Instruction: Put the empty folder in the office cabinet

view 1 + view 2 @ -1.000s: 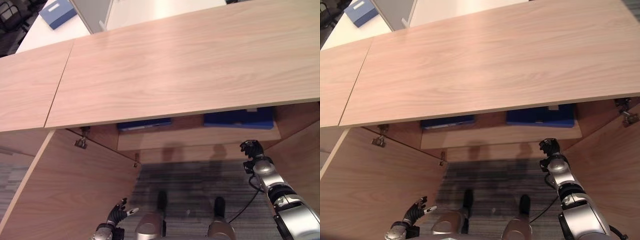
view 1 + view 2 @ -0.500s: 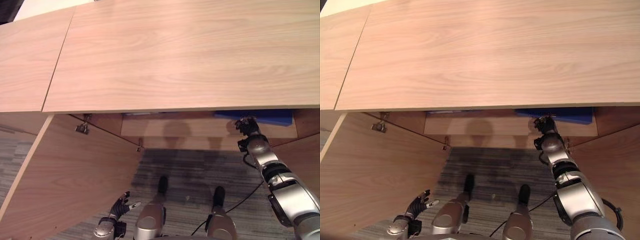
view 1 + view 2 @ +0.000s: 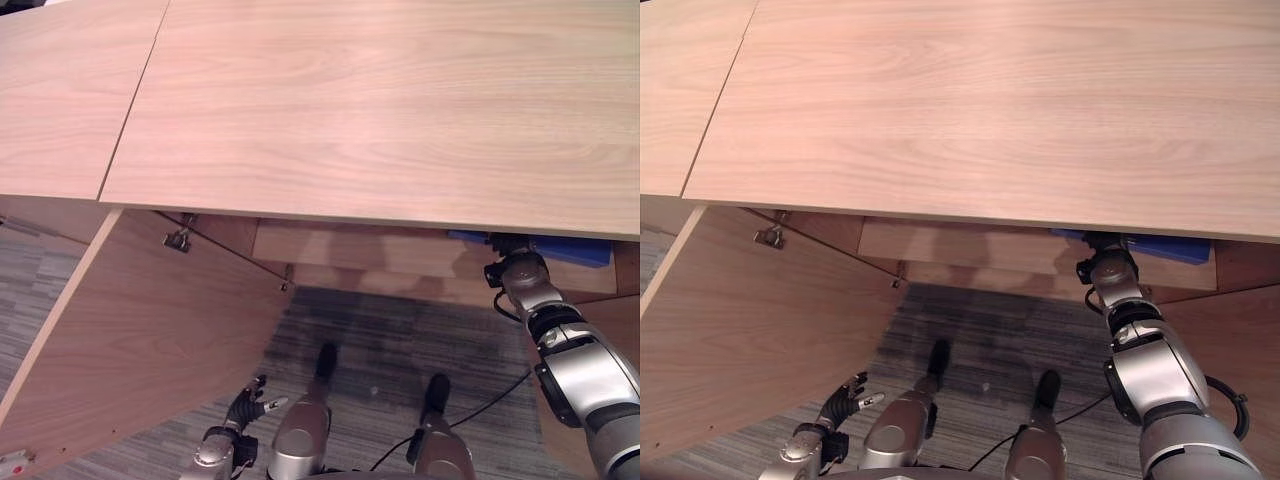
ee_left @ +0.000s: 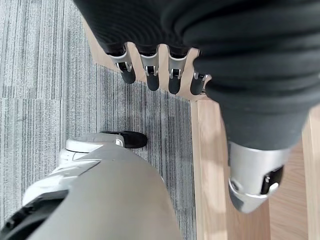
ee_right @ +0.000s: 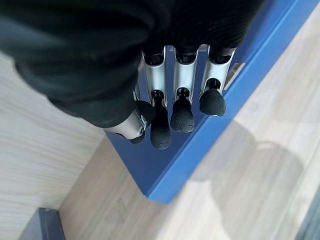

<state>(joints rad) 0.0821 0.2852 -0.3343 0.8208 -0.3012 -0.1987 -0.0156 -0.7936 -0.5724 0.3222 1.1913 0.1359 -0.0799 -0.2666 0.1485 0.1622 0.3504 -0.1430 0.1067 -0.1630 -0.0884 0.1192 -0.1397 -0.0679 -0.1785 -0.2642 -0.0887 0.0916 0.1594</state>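
Observation:
A blue folder [image 5: 220, 95] lies flat on the wooden shelf [image 5: 260, 165] inside the cabinet; its front edge [image 3: 572, 249] peeks out under the cabinet top [image 3: 380, 100]. My right hand [image 5: 183, 85] reaches in below that top, relaxed fingers hanging just over the folder's face, thumb beside them, nothing clasped. From above, only its wrist [image 3: 1108, 270] is in sight at the top's front edge. My left hand [image 3: 246, 405] hangs low by the floor, fingers [image 4: 150, 67] straight and empty.
The left cabinet door [image 3: 150, 330] swings wide open toward me, and the right door [image 3: 1240, 330] stands open beside my right arm. Grey carpet [image 3: 400, 340] lies between them. A corner of another dark blue thing [image 5: 44, 225] sits further along the shelf.
The camera has tipped forward over the cabinet top. My right hand has moved from the shelf's front edge and in under the top, over the blue folder. The left hand stays low.

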